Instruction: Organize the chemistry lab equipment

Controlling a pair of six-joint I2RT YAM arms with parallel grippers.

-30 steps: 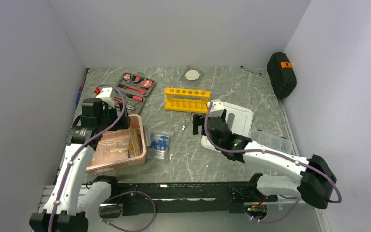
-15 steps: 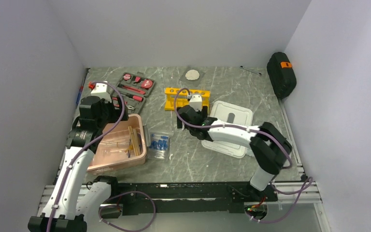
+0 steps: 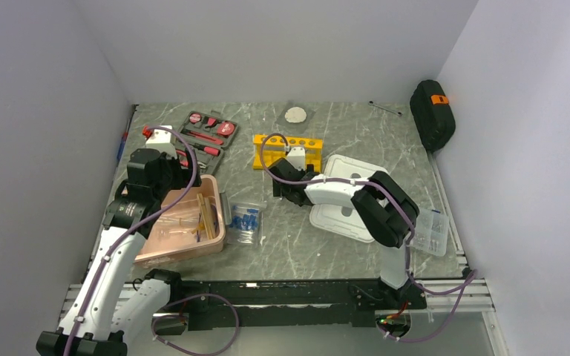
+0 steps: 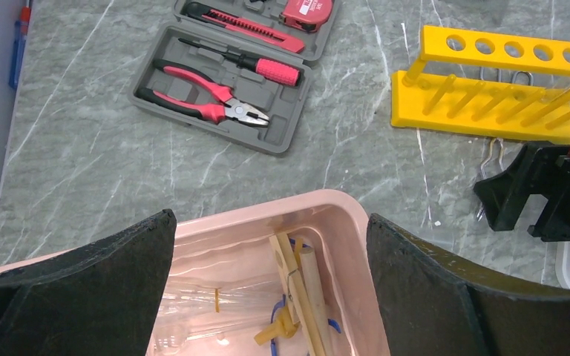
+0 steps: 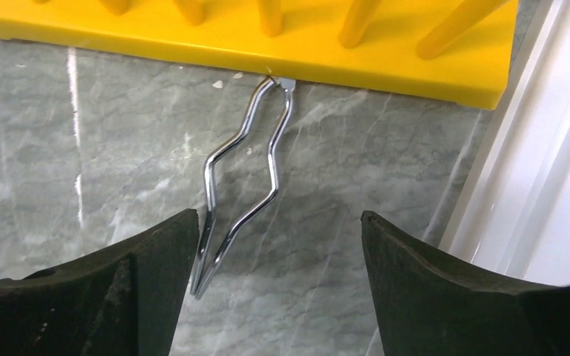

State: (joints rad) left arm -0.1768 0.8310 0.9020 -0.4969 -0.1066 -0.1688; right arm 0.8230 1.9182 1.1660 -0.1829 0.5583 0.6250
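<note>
The yellow test-tube rack (image 3: 287, 152) stands at the table's middle back; it also shows in the left wrist view (image 4: 490, 89) and the right wrist view (image 5: 267, 44). My right gripper (image 3: 286, 187) is open and empty, low over the table just in front of the rack (image 5: 278, 222), with thin metal tongs (image 5: 241, 185) lying by its left finger. My left gripper (image 3: 159, 172) is open and empty above the far end of the pink bin (image 4: 341, 222). Tan wooden clamps (image 4: 304, 297) and clear tubes held by a yellow band lie in the bin. The bag of blue-capped tubes (image 3: 245, 221) lies right of the bin.
The red-and-black tool kit (image 3: 204, 137) lies open at the back left. A white lid (image 3: 356, 178) lies right of my right gripper. The clear parts box (image 3: 430, 231) sits at the right edge. A black case (image 3: 432, 115) leans at the back right.
My right arm has swung left and forward, bringing its gripper to the front of the yellow rack and uncovering the parts box. My left gripper has shifted only slightly.
</note>
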